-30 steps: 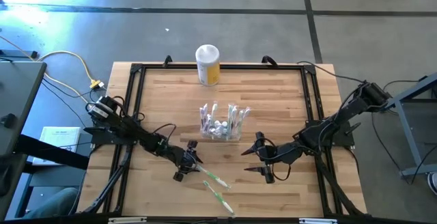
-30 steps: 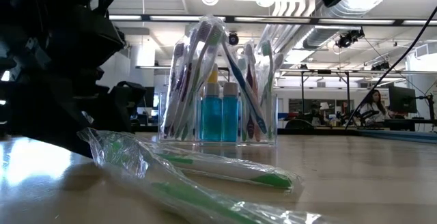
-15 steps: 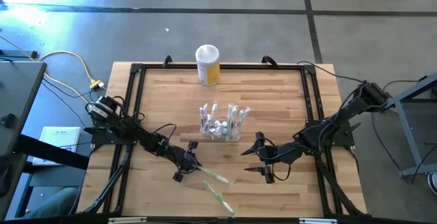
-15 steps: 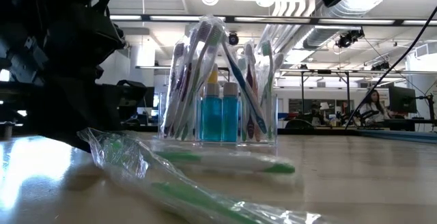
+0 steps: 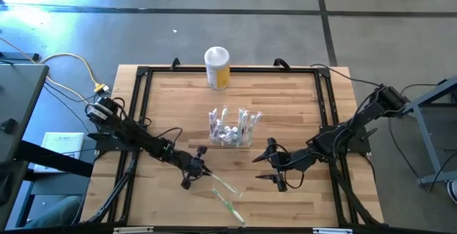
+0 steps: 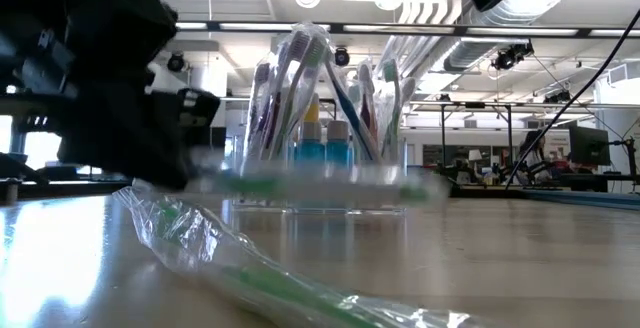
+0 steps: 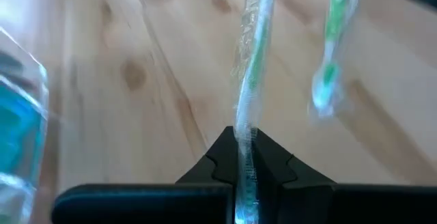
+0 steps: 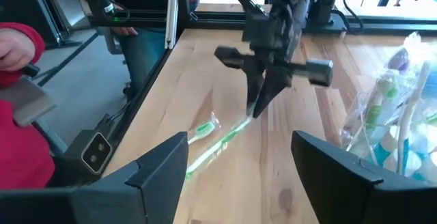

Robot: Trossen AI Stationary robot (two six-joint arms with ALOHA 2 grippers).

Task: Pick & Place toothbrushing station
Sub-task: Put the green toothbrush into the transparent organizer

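The toothbrushing station [image 5: 232,127], a see-through holder full of wrapped brushes and blue bottles, stands at the table's middle [image 6: 325,148]. My left gripper [image 5: 198,168] is near-left of it, shut on a green toothbrush in a clear wrapper [image 5: 223,184]. That toothbrush hangs above the table in the low view [image 6: 320,180]. A second wrapped green toothbrush [image 5: 228,209] lies flat on the table nearer the front edge [image 6: 260,278]. My right gripper [image 5: 275,171] stands open near-right of the station, with nothing between its fingers. My left gripper pinches one end of the wrapped toothbrush [image 7: 244,125] between its two fingers. The fingers slant down from the table's left and lie along the brush, which runs straight on from their tips. The brush is lifted clear of the table, roughly level.
A yellow canister with a white lid [image 5: 217,66] stands at the far edge. A black frame [image 5: 143,105] runs round the tabletop. A person's red sleeve [image 8: 17,80] shows beyond the table's front edge.
My left gripper has shut on the end of the wrapped toothbrush and risen a little, drawing slightly toward the table's left. That toothbrush has come up off the table and now hangs level; the other one has stayed where it lay.
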